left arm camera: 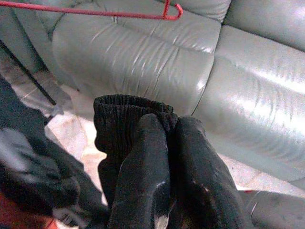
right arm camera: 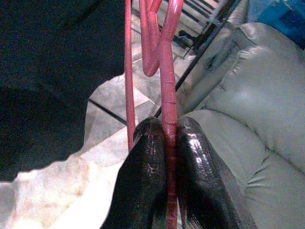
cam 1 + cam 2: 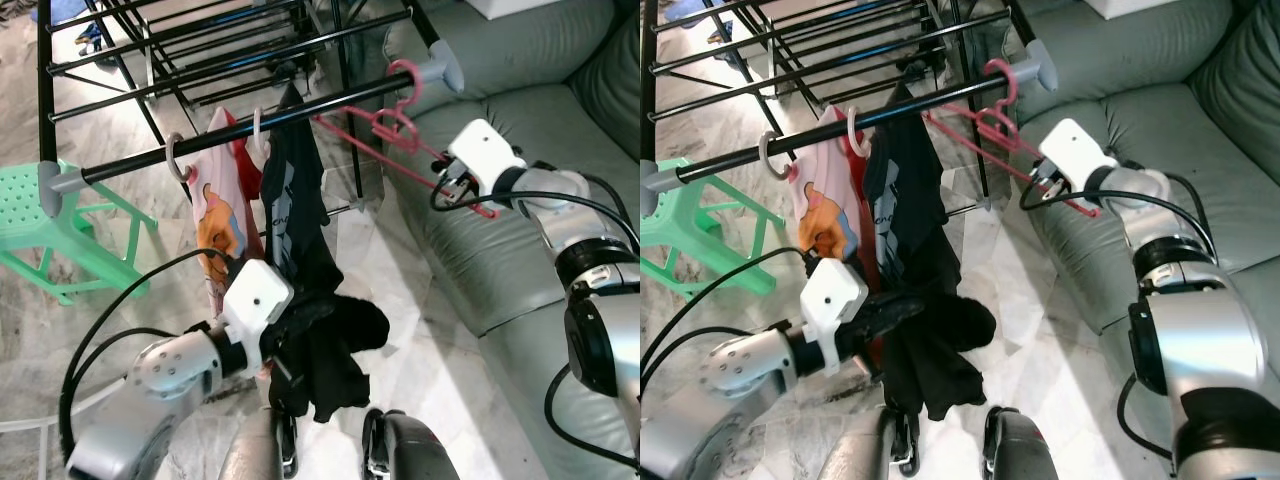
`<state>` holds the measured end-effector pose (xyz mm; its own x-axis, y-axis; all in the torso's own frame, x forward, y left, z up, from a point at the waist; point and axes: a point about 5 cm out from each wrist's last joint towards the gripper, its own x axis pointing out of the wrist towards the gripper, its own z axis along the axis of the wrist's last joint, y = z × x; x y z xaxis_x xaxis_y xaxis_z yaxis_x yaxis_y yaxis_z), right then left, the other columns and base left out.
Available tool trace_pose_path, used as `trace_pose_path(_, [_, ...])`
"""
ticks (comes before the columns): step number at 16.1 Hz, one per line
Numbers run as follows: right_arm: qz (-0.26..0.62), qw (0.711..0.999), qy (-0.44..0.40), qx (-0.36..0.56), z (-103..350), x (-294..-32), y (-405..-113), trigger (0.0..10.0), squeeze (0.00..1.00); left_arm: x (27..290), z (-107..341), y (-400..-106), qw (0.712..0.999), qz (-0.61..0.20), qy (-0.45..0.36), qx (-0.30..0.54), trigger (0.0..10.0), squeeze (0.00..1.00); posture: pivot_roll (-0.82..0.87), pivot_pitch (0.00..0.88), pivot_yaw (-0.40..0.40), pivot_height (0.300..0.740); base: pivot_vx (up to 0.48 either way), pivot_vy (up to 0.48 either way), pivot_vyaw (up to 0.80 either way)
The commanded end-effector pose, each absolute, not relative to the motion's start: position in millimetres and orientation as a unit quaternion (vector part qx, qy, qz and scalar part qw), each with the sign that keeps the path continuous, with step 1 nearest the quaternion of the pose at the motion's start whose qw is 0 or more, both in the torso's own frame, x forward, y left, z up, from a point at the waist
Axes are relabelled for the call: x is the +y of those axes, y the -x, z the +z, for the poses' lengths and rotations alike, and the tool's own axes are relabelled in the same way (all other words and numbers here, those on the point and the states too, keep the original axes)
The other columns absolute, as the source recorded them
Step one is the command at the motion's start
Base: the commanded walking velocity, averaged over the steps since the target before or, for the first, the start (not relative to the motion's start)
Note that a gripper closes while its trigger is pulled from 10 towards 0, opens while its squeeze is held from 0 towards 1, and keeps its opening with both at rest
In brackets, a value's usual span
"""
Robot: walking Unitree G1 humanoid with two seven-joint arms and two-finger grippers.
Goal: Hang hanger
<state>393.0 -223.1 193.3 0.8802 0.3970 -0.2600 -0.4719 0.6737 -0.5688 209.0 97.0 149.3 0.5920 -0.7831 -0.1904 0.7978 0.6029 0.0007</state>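
The pink hanger (image 3: 400, 135) has its hook over the black front rail (image 3: 250, 135) of the drying rack, near the rail's grey end cap. The right end effector (image 2: 167, 157) is clamped on the hanger's sloping arm. Seat the hook fully before release; avoid side pull.

The left end effector (image 1: 167, 143) is clamped on a black garment (image 3: 320, 330).

Count: one pink hanger, two white hooks on the rail, two hung shirts.
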Motion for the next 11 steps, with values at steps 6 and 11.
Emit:
trace_pose_path(6, [0.188, 0.959, 0.212, -0.021, 179, -235, -380, 4.0, 0.0, 89, 139, -226, 0.908, -0.412, -0.027, 0.065, 10.0, 0.0, 0.05, 0.09, 0.032, 0.74, 0.0, 0.0, 0.0])
trace_pose_path(11, [0.142, 0.97, 0.173, -0.098, 142, -229, -339, 10.0, 0.0, 78, 131, -240, 0.926, -0.374, -0.029, 0.047, 10.0, 0.0, -0.01, 0.053, 0.023, 0.74, 0.0, 0.0, 0.0])
